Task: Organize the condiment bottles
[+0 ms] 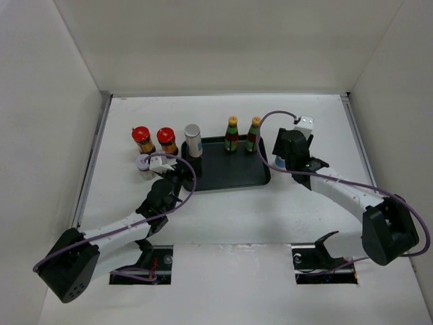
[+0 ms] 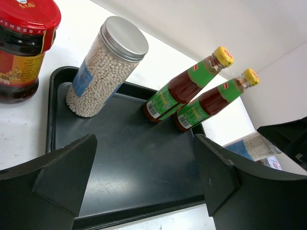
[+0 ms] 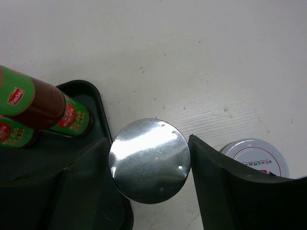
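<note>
jaws at right straddle, unclosed, a grey-topped jar (image 3: 148,160) barely visible from above; left jaws gape empty.

Item count on the table: red-lidded amber jars (image 1: 141,138) (image 1: 166,139), quantity two. Grey-topped jars (image 1: 193,139) (image 3: 149,160), quantity two. Slim dark-green yellow-capped bottles (image 1: 232,133) (image 1: 253,133), quantity two. Short white-lidded jars (image 1: 143,163) (image 3: 255,154), quantity two. Total containers: eight. Flat black tray (image 1: 233,177), quantity one.
</note>
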Controlling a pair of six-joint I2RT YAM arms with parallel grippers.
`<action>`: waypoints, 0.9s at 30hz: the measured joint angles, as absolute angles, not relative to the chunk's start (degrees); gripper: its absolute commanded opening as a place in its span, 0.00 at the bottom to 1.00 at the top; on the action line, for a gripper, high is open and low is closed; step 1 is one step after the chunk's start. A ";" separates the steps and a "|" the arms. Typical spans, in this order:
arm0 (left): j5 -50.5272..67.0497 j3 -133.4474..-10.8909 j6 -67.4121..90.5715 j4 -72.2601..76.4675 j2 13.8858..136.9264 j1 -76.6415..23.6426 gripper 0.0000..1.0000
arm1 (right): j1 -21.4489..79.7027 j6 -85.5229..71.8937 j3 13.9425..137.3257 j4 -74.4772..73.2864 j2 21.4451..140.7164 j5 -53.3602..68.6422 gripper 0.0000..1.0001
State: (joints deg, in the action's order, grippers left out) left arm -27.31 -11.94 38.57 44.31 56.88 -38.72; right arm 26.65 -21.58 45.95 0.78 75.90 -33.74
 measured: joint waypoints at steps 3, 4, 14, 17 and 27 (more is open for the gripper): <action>-26.83 -11.94 39.05 44.34 56.88 -38.26 0.81 | 26.63 -21.65 46.13 -0.08 75.88 -34.13 0.55; -26.74 -11.92 39.22 44.34 56.90 -38.11 0.81 | 26.63 -21.69 46.13 -0.19 75.77 -34.28 0.54; -26.72 -10.02 41.04 44.31 54.02 -35.53 0.81 | 38.09 -17.54 50.89 -5.43 66.11 -36.82 0.48; -26.70 -9.72 41.76 44.29 53.87 -34.83 0.81 | 44.60 -17.34 56.23 -4.91 68.12 -35.97 0.47; -26.68 -8.27 43.94 42.41 48.88 -31.59 0.81 | 54.08 -12.93 67.66 4.27 91.26 -29.50 0.47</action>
